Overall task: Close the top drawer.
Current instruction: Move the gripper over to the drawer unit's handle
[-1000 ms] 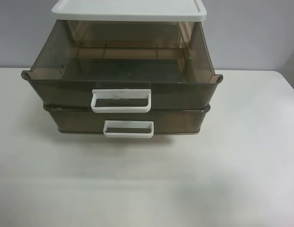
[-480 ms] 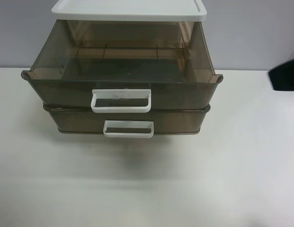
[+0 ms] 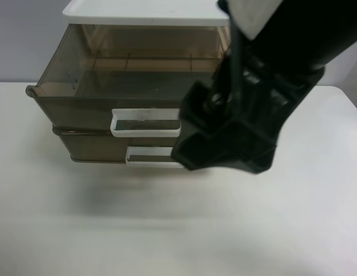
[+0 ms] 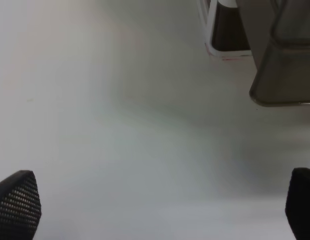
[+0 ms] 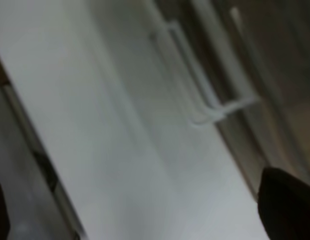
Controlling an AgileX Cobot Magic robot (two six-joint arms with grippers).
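The top drawer [image 3: 75, 106] is smoky-brown and pulled far out from under the white lid [image 3: 144, 11]; its scuffed white handle [image 3: 145, 123] faces front. A black arm [image 3: 241, 126] reaches in from the exterior high view's upper right and covers the drawers' right half; its fingers show there too. The right wrist view is blurred: a white loop handle [image 5: 194, 85] on brown drawer fronts, and my right gripper [image 5: 145, 220] open with dark fingertips [image 5: 287, 210] at the edges. My left gripper [image 4: 159, 210] is open over bare table, apart from a brown drawer corner [image 4: 282, 70].
The lower brown drawer [image 3: 92, 148], with a clean white handle [image 3: 152, 156], sticks out slightly under the top one. The white table [image 3: 80, 230] stretches in front of the drawers. A grey wall [image 3: 23, 40] stands behind the unit.
The black arm has swept in from the right edge to in front of the drawers, now hiding their right half. The drawers have not moved.
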